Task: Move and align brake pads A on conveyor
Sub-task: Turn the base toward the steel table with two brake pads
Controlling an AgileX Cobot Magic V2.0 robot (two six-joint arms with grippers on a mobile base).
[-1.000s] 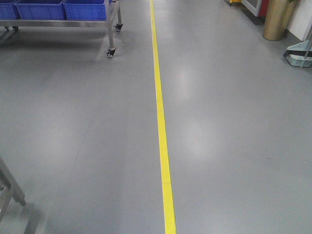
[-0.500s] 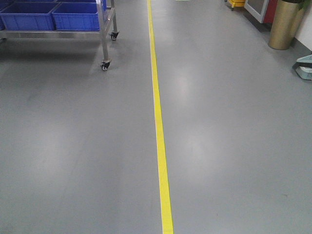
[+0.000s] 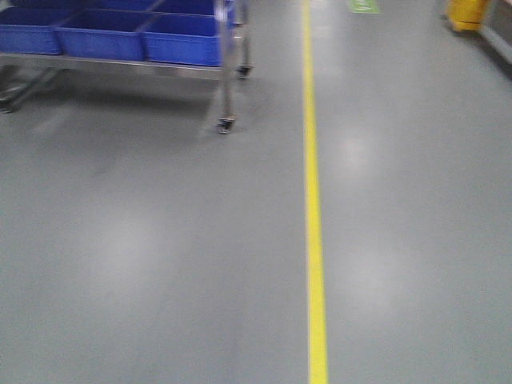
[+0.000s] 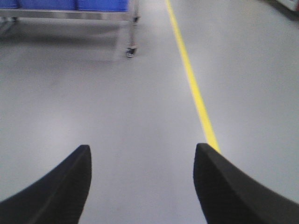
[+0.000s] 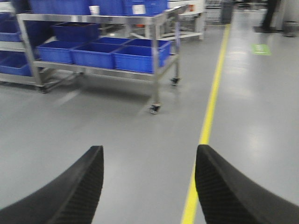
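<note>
The brake pads A and the conveyor are out of view in every frame. My left gripper (image 4: 142,151) stands open above bare grey floor, with nothing between its black fingers (image 4: 70,186). My right gripper (image 5: 148,151) is open too, and its fingers (image 5: 224,191) hold nothing. Neither gripper shows in the front view.
A yellow floor line (image 3: 314,208) runs away from me. A wheeled steel rack (image 3: 228,96) carrying blue bins (image 3: 104,40) stands at the far left; the rack (image 5: 156,60) also shows in the right wrist view. A yellow object (image 3: 468,12) sits far right.
The front view has swung left: the yellow line moved rightward in frame, the rack with blue bins came further into view, and the gold cylinder at right has left the frame.
</note>
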